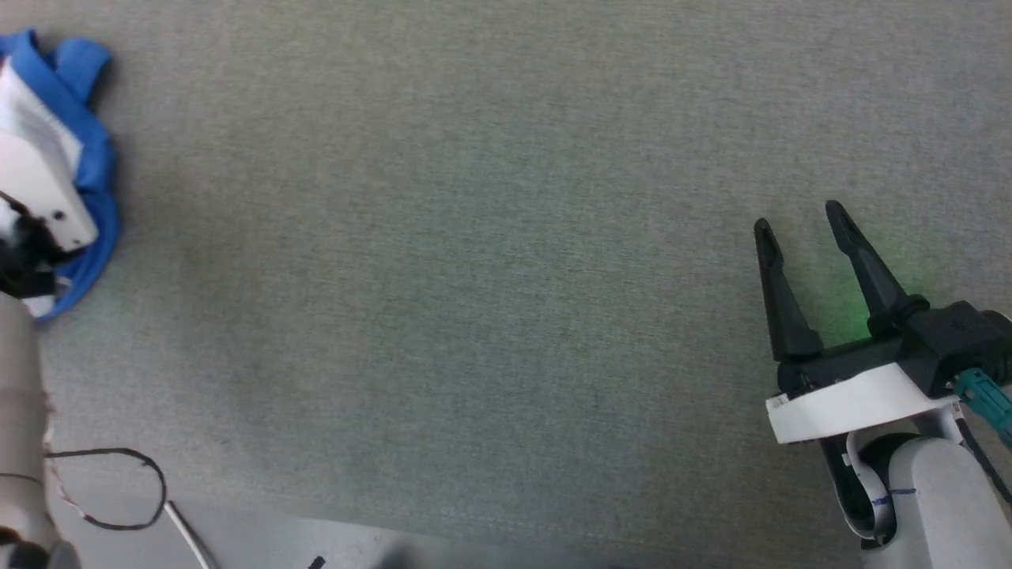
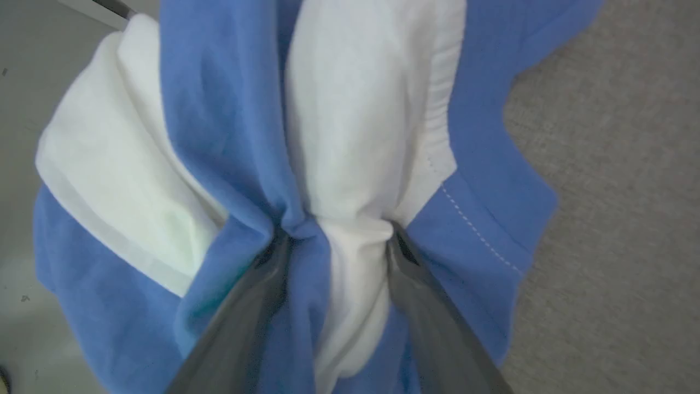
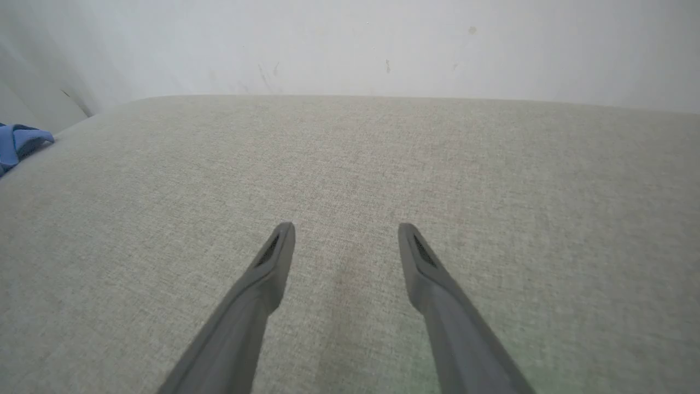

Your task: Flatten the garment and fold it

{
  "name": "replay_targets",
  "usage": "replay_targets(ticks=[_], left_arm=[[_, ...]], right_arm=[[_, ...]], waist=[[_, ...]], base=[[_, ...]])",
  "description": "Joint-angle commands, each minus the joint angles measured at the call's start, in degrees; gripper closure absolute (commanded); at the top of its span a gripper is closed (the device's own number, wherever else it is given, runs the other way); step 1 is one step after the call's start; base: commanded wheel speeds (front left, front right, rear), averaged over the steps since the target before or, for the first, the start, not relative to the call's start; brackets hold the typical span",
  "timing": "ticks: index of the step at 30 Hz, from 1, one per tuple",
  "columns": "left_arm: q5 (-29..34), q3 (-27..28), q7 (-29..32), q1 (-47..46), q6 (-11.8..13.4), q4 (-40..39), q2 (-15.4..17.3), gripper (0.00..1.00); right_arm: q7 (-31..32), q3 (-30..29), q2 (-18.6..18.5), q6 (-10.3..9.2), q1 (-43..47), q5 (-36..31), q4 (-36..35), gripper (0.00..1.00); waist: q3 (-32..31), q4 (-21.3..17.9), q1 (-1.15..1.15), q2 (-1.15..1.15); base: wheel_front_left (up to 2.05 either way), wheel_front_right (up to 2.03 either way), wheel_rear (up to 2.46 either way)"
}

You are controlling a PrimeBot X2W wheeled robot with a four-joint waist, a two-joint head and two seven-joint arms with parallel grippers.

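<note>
Garment (image 1: 99, 170) is a crumpled bunch at the far left edge of the grey woven surface (image 1: 474, 276), nowhere near flat; flattening and every fold are, I judge, yet to do. Left gripper (image 2: 336, 235) pinches a gather of soft white cotton and blue band (white-stitched hem showing). Right gripper (image 1: 798, 217) hangs spread and empty over the weave, well apart from it.

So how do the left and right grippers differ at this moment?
The left gripper clamps a bunch of the garment; the right gripper stands open, holding nothing. On the grey surface, the left is at the left edge, the right over bare fabric. Both have dark fingers.
</note>
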Motion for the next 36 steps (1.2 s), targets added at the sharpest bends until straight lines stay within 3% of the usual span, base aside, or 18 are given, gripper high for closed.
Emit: replay_targets(ticks=[1, 6, 12, 18, 24, 30, 36], left_arm=[[-0.6, -0.6, 2.6, 1.2, 0.1, 3.2, -0.9, 1.00], [0.7, -2.6, 4.2, -0.5, -0.1, 2.2, 1.5, 1.00], [3.7, -4.6, -5.6, -3.8, 1.8, -1.7, 4.5, 1.00], [4.2, -5.3, -21.8, -6.0, 2.3, -4.9, 2.2, 1.00], [4.5, -7.2, -35.9, -8.2, -0.8, -3.9, 0.5, 1.00], [4.9, -10.6, -43.3, -9.8, -3.3, -2.3, -3.5, 1.00], [4.2, -13.9, -46.7, -9.2, -5.4, -2.6, -10.2, 1.00]], right_arm=[[-0.6, 0.1, 0.0, -0.10, -1.2, 0.4, 0.1, 0.00], [-1.7, 0.4, 0.4, -0.10, -1.9, 0.9, 1.7, 0.00], [-2.7, 0.1, 1.1, -0.11, -1.5, 0.9, 4.3, 0.00], [-3.0, -1.5, 2.1, -0.11, 0.5, 1.1, 6.2, 0.00], [-3.4, -3.2, 2.4, -0.11, 3.6, 2.5, 7.5, 0.00], [-3.4, -3.8, 2.4, -0.11, 6.9, 4.5, 8.2, 0.00], [-2.3, -3.9, 2.4, -0.11, 9.5, 5.1, 7.5, 0.00]], waist=[[0.4, -0.8, 0.00, 0.00], [-1.3, -1.0, 0.00, 0.00], [-6.1, -0.9, 0.00, 0.00], [-13.7, -0.8, 0.00, 0.00], [-21.3, -2.6, 0.00, 0.00], [-27.3, -7.0, 0.00, 0.00], [-30.0, -13.0, 0.00, 0.00]], base=[[0.00, 0.00, 0.00], [0.00, 0.00, 0.00], [0.00, 0.00, 0.00], [0.00, 0.00, 0.00], [0.00, 0.00, 0.00], [0.00, 0.00, 0.00], [0.00, 0.00, 0.00]])
